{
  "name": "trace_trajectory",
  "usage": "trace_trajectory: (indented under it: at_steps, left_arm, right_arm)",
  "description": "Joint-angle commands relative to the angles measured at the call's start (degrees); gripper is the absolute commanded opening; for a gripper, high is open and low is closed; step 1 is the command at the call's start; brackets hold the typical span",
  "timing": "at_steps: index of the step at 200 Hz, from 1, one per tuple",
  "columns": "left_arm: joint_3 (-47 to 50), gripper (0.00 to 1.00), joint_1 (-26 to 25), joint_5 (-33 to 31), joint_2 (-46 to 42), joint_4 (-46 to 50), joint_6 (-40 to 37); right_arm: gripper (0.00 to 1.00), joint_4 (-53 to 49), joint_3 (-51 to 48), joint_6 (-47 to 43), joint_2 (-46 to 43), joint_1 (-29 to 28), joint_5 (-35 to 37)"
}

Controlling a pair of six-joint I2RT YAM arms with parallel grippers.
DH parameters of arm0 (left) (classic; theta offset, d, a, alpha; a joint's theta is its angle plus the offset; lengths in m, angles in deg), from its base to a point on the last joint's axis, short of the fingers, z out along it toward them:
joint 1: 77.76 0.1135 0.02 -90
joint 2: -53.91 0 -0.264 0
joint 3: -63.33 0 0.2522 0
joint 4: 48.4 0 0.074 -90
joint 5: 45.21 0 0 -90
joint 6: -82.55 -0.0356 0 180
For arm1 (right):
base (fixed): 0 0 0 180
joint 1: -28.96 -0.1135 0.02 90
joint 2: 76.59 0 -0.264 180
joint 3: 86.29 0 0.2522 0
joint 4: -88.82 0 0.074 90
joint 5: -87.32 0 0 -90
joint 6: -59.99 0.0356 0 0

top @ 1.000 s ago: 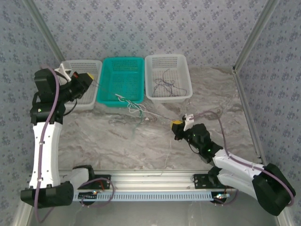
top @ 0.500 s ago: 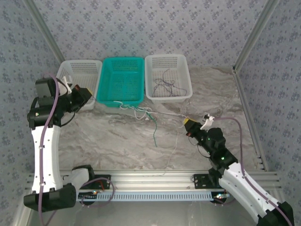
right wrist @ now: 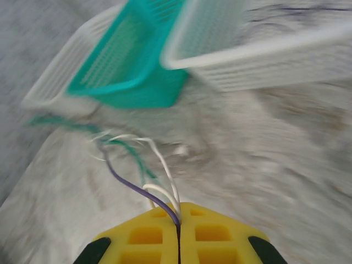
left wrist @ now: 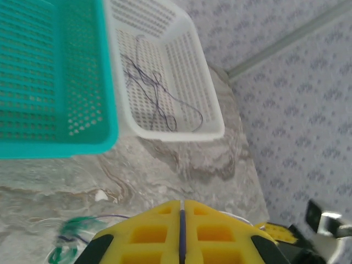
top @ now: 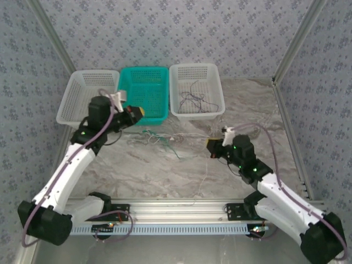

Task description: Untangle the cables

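Note:
The cables lie as a loose tangle (top: pixel 161 137) of green, white and purple wire on the marble table, between my two grippers. My left gripper (top: pixel 135 112) hovers in front of the teal basket (top: pixel 144 70), its yellow fingers (left wrist: pixel 146 234) shut with a thin purple strand lying in the seam. My right gripper (top: pixel 211 145) sits to the right of the tangle, shut on a purple cable (right wrist: pixel 126 179) and white cable (right wrist: pixel 165 170) that run out from its tip (right wrist: pixel 179 207). A green cable (right wrist: pixel 132 151) trails beyond them. More dark cables (top: pixel 192 100) lie in the right white basket (top: pixel 197 67).
An empty white basket (top: pixel 77 104) stands at the back left beside the teal one. The three baskets line the back of the table. Patterned walls and metal frame posts close in both sides. The arms' rail runs along the near edge.
My left gripper has swung right, from the left white basket to the front of the teal one. The stretched cables have gone slack onto the table. The right gripper shifted slightly and came back.

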Motion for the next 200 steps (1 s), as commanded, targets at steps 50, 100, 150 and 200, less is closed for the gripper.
trace_trajectory:
  at_steps: [50, 100, 150, 200]
  left_arm:
    - [1.05, 0.00, -4.87, -15.57, -0.79, 1.67, -6.36]
    - [1.30, 0.00, -6.19, -10.34, 0.55, 0.68, -3.60]
    - [1.65, 0.00, -6.56, -8.61, -0.95, -2.44, -0.70]
    - [-0.14, 0.00, -6.69, -8.67, -1.93, 0.26, -1.54]
  right_arm:
    - [0.74, -16.42, 15.52, -0.55, 10.35, -3.26, 22.72]
    - [0.97, -20.77, 27.36, -16.44, 17.71, -7.66, 2.34]
    - [0.85, 20.47, 17.45, -21.54, 30.79, -16.60, -6.46]
    - [0.63, 34.26, 22.45, -26.07, 49.65, -18.01, -10.25]
